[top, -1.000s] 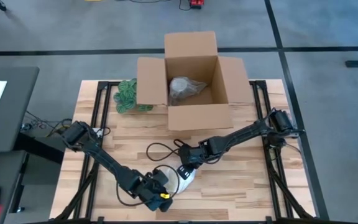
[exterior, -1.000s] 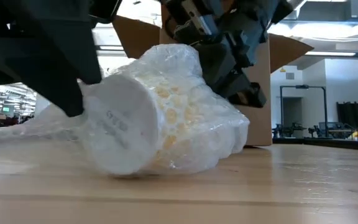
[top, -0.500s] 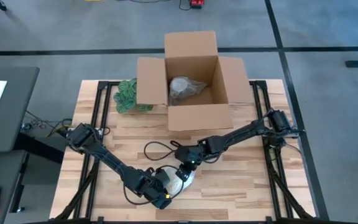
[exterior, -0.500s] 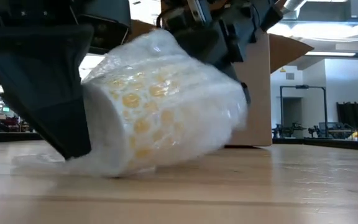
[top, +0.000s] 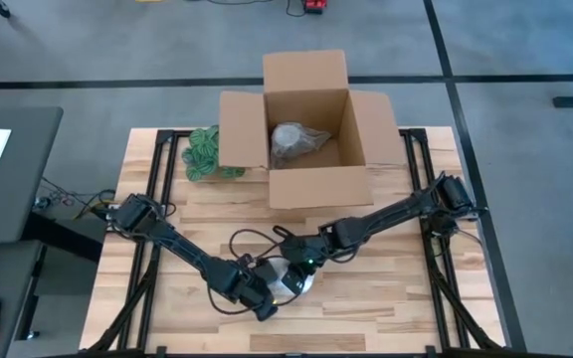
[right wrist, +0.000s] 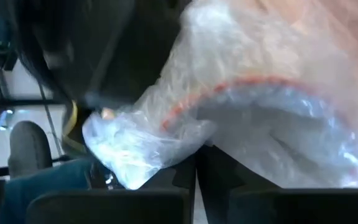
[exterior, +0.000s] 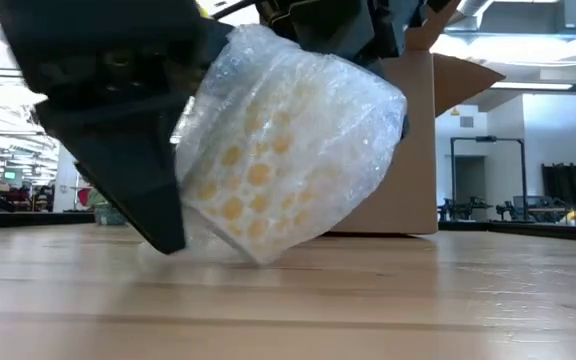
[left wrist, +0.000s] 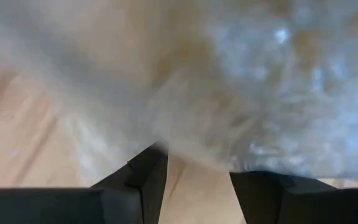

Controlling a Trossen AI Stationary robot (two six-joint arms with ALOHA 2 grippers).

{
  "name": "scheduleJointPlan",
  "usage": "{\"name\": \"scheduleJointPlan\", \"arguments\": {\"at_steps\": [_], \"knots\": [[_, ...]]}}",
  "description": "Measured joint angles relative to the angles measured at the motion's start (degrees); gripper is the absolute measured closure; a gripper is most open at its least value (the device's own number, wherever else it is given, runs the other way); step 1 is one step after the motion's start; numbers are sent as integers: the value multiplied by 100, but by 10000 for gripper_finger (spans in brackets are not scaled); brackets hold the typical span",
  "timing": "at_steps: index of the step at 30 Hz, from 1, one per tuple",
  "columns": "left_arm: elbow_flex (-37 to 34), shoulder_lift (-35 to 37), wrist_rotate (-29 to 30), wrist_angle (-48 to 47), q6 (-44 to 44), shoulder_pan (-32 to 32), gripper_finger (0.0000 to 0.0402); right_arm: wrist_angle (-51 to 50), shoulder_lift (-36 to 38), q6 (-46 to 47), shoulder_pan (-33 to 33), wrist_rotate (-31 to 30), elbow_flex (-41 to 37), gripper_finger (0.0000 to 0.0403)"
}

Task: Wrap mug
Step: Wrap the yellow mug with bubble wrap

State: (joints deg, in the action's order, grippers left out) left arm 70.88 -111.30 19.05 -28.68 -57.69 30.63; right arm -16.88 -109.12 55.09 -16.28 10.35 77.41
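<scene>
The mug (exterior: 288,150), white with yellow dots, is wound in clear bubble wrap (top: 288,280) and stands tilted near the table's front middle, its lower edge (exterior: 258,250) on the wood. My left gripper (top: 265,296) is open at the bundle's near-left side, its dark body (exterior: 118,120) close against the wrap. My right gripper (top: 301,267) comes from the far right and is shut on the wrap at the bundle's upper end. My left gripper has its open fingertips (left wrist: 154,158) against the loose bubble wrap (left wrist: 185,118) at the bundle's near-left side, coming low from the table's near left. Nothing shows pinched between the fingers. My right gripper pinches a bunched fold of bubble wrap (right wrist: 185,140) between its two shut fingers, beside the mug's orange-rimmed mouth (right wrist: 247,84). It comes slanting down from the far right. The bundle leans below it with one lower edge on the table.
An open cardboard box (top: 351,184) stands at the table's far middle with a wrapped bundle (top: 294,141) inside. A green netted thing (top: 205,151) lies left of the box. A dark cable loop (top: 252,239) of my right arm sticks out over the table just beyond the grippers.
My left gripper has gone from the near edge toward the far side, up against the bundle. The wrapped mug, which lay on its side with its base toward the near left, has turned and tipped up onto one lower edge. Its loose wrap tail has been drawn in.
</scene>
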Motion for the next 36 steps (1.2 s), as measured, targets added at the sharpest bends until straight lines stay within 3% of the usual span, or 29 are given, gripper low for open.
{"name": "scheduleJointPlan", "arguments": {"at_steps": [10, 21, 28, 36], "knots": [[18, 466, -143, -1223, -4, 592, 256, 32, -2, -81, -30, -466, 20, 402], [6, 974, -97, -1328, -937, 815, 256, 402, -219, -119, -30, -492, 195, 402], [-1, 1326, -395, -1951, -1038, 933, 256, 66, -651, -330, -38, -608, 764, 402], [-3, 1848, -1249, -3091, -1423, 1154, 256, -475, -1231, -521, -32, -669, 1726, 402]]}}
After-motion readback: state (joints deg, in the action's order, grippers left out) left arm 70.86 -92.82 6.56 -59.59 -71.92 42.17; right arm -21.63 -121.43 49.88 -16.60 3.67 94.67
